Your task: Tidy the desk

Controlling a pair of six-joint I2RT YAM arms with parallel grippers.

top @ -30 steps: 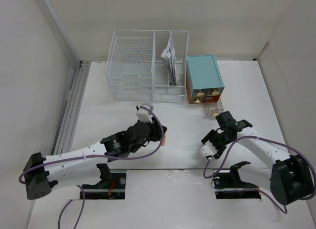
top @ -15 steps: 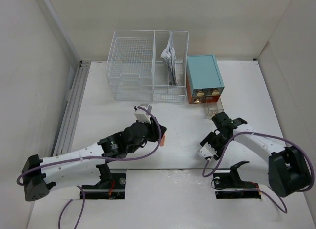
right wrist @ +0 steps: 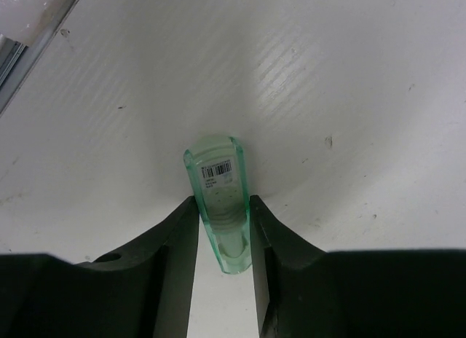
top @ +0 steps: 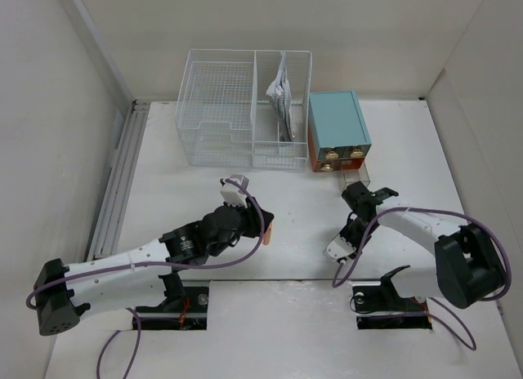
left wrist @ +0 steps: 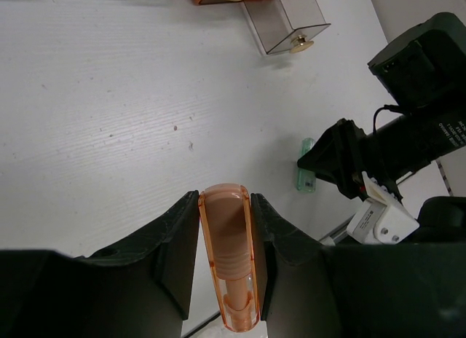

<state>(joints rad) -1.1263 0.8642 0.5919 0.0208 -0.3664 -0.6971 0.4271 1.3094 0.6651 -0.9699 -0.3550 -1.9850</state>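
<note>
My left gripper (left wrist: 226, 207) is shut on an orange see-through case (left wrist: 226, 232), held well above the white desk (top: 188, 199) near its middle; from above the case (top: 269, 229) shows at the gripper's (top: 264, 224) tip. My right gripper (right wrist: 224, 207) is shut on a green see-through case (right wrist: 216, 174) with a barcode label, and both fingers press its sides. That case lies on the desk (right wrist: 328, 76). The left wrist view shows the green case (left wrist: 308, 174) at the right gripper's (left wrist: 320, 167) tip. From above, the right gripper (top: 345, 230) covers the green case.
A white wire basket (top: 221, 109) stands at the back, with a striped cloth (top: 282, 97) in its right compartment. Beside it is a teal drawer box (top: 337, 126), one small clear drawer (top: 355, 176) pulled out. A grooved metal rail (top: 118, 183) lines the left edge.
My right gripper has shifted a little left and its jaws have closed in on the green case. My left arm has drifted slightly nearer, still holding the orange case.
</note>
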